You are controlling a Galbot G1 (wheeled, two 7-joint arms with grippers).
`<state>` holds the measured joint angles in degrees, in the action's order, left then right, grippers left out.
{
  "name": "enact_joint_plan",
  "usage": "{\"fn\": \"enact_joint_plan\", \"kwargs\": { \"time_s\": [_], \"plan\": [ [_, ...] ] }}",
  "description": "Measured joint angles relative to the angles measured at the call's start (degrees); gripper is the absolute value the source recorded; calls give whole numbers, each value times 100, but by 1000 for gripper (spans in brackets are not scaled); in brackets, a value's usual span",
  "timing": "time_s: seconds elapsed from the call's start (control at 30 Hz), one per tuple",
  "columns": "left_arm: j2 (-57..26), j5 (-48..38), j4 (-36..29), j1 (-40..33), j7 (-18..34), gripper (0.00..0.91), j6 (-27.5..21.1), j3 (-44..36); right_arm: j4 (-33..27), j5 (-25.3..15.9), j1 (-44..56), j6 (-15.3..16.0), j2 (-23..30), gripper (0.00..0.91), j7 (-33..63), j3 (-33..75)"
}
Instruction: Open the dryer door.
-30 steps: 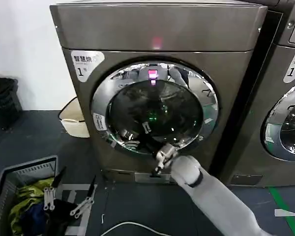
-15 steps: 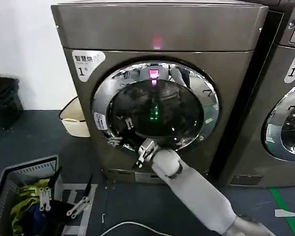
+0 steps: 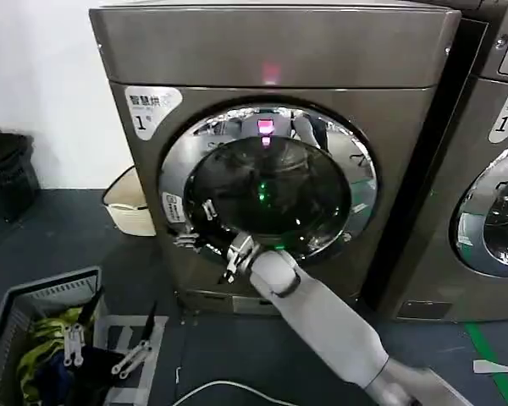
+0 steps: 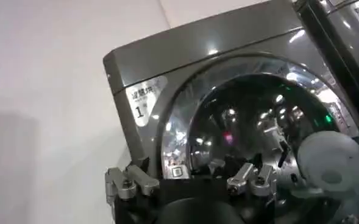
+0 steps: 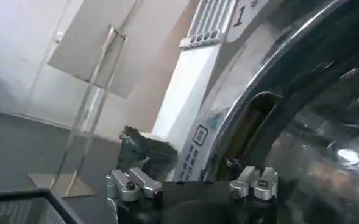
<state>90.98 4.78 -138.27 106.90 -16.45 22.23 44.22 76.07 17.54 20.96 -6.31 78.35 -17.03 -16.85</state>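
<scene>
The dryer (image 3: 271, 161) stands square in the middle of the head view, its bronze-grey front carrying a white corner label (image 3: 148, 108) at about eleven o'clock of the porthole and a pink reflection at twelve; the dryer door (image 3: 267, 182) sits flush in that front, chrome ring closed all round, so it reads as not yet opened. The right gripper (image 3: 234, 256) reaches up on its pale arm to the ring's lower rim at about seven o'clock, close against the chrome; this placement probably aims at the recessed handle slot (image 5: 252, 131) that the right wrist view shows as a dark pocket in the ring, just beyond the fingers; those fingers are spread apart, and contact with the slot is not clear. The left gripper (image 3: 102, 334) hangs low at about eight o'clock from the door, over the laundry basket (image 3: 42, 296) of coloured clothes, its fingers spread and holding nothing, likely parked there to leave the door's swing path free. A second matching machine (image 3: 491, 169) stands at three o'clock, untouched.
</scene>
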Motion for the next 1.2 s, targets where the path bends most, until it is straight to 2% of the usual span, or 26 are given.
{"fn": "enact_joint_plan", "kwargs": {
  "time_s": [0.27,0.4,0.57,0.7,0.9,1.2],
  "plan": [
    [7,-98,-3,13,0,907,34,230,-80,367,-140,-354,-130,907,-766,-159],
    [2,-119,-7,1,-1,907,31,295,-87,649,-206,-663,-217,907,-1204,-277],
    [2,-119,38,-38,-4,907,22,300,31,858,-201,-890,-338,907,-1594,-388],
    [-28,-146,103,-89,-6,907,-1,321,233,1131,-140,-992,-499,907,-1999,-407],
    [-112,-344,154,-214,-12,907,-193,477,624,1654,17,-1028,-826,907,-3158,-289],
    [-315,-960,269,-514,-98,907,-615,1032,1261,2056,364,-1030,-1361,907,-4528,-26]
  ]
}}
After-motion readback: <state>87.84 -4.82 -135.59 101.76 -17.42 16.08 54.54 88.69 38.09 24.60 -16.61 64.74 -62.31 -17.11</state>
